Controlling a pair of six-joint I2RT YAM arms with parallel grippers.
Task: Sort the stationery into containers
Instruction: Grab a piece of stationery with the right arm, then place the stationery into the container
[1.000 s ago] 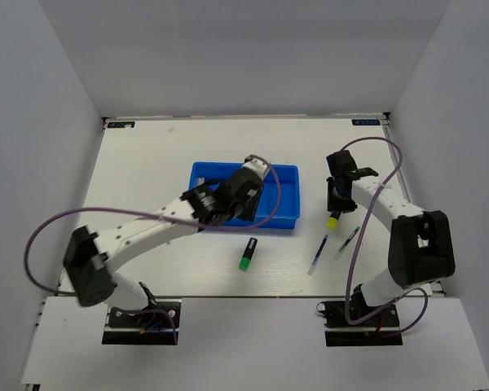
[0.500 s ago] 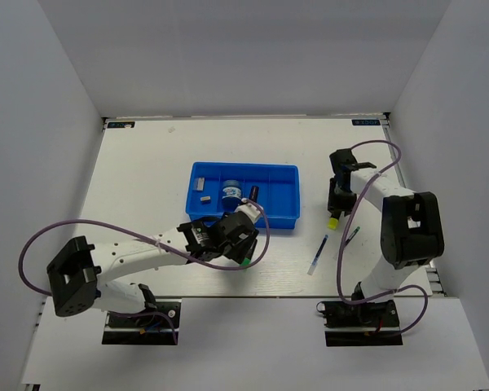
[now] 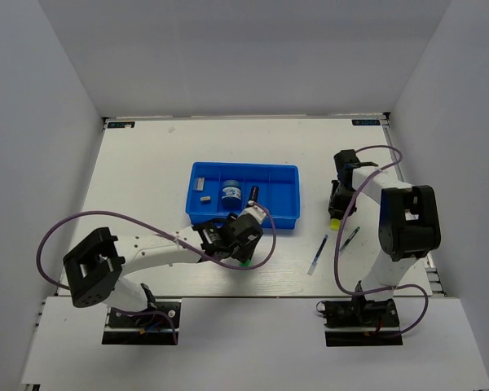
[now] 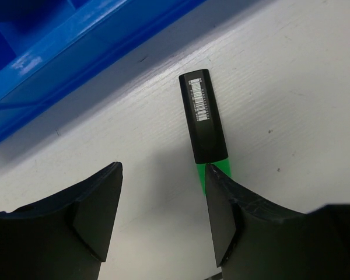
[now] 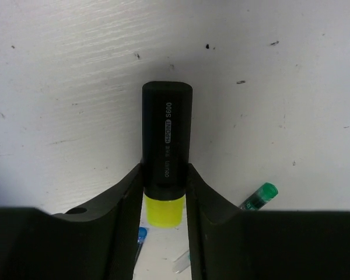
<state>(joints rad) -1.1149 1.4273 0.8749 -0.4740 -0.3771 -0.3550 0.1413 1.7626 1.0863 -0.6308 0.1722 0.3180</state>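
The blue tray (image 3: 281,199) holds a grey block (image 3: 204,195), a blue tub (image 3: 231,193) and a black marker (image 3: 252,195). My left gripper (image 3: 243,247) is open, low over the table in front of the tray. The green-black marker (image 4: 204,125) lies just ahead of it, its green end beside my right fingertip (image 4: 221,204), not between the jaws. My right gripper (image 3: 336,202) is shut on the yellow marker (image 5: 167,134), with its yellow cap (image 3: 332,220) sticking out. A blue pen (image 3: 318,254) and a teal pen (image 3: 348,241) lie near it.
The tray's near wall (image 4: 76,46) stands just beyond my left gripper. The two pens lie side by side on the white table in front of my right gripper. The teal pen's green cap (image 5: 259,195) shows in the right wrist view.
My left arm has pulled back from over the tray and come down by the green-black marker, uncovering the tub and black marker. My right gripper has shifted only slightly.
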